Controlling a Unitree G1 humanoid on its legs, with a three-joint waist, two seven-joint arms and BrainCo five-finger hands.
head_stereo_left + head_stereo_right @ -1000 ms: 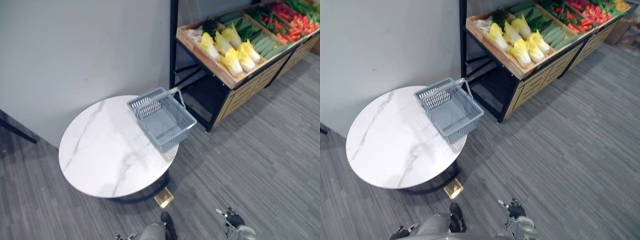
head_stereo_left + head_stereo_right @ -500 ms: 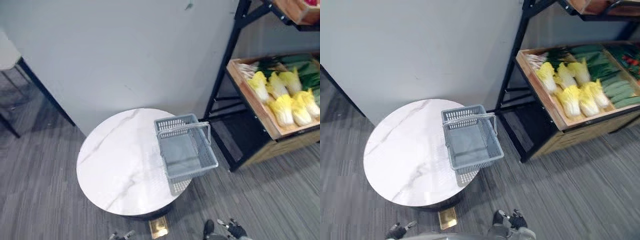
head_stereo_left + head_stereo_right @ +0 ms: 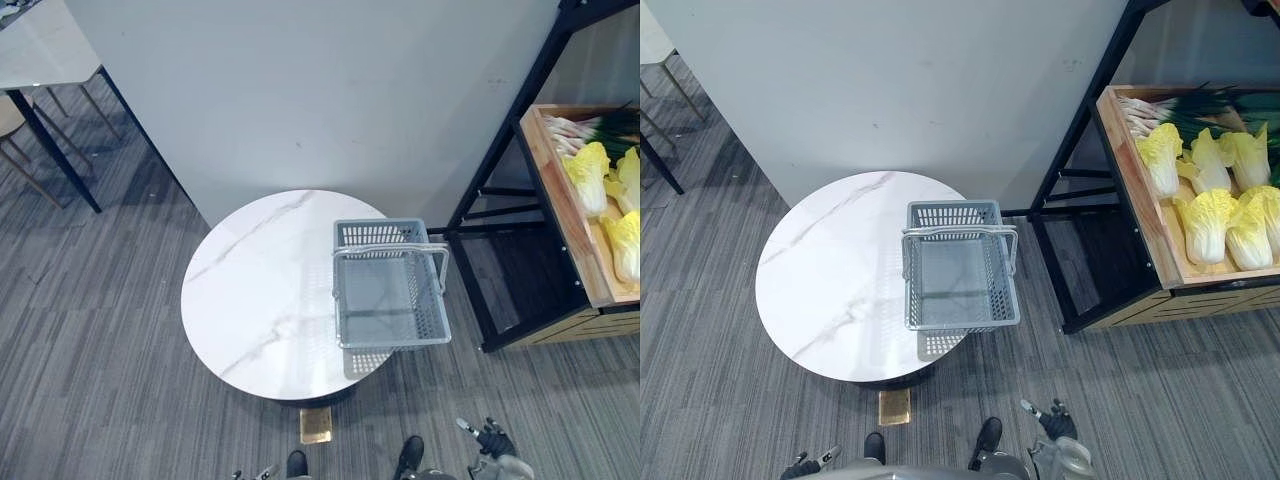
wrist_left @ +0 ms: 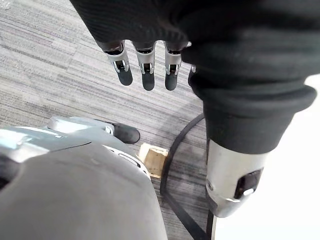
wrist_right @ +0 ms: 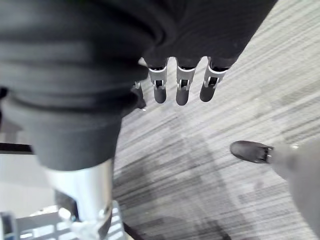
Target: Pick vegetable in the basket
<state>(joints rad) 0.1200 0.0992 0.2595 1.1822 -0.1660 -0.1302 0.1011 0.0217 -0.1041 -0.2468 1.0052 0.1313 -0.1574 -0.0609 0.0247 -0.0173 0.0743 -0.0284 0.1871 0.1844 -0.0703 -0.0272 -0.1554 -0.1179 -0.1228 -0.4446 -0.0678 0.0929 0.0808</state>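
Floor (image 3: 100, 330) with grey stripes lies under both robot hands. The left robot hand (image 4: 146, 75) hangs low at the robot's left side. Its fingers are straight and point down at the floor, so it is open and holds nothing.

Ahead of this robot hand and a bit to its right stands a round white tabletop (image 3: 260, 290) with thin grey lines in it. A small gold block (image 3: 316, 425) lies on the floor by the near edge of the tabletop. It is between the two robot hands and a little ahead of them.

A grey basket (image 3: 385, 232) sits on the right side of the tabletop. It is ahead of the right robot hand and well apart from it. Part of the basket sticks out past the tabletop's edge. Its handle (image 3: 390, 251) stands up across the top.

The right robot hand (image 5: 182, 90) hangs low at the robot's right side. Its fingers are straight too, so it is open and holds nothing.

Far ahead of this robot hand and off to its right is a black shelf (image 3: 1086, 100) with a wooden tray (image 3: 1145, 200). The vegetables lie in that tray. There are yellow cabbages (image 3: 1205, 225) side by side, with green onions (image 3: 1170, 105) behind them. The tray is well apart from the basket.
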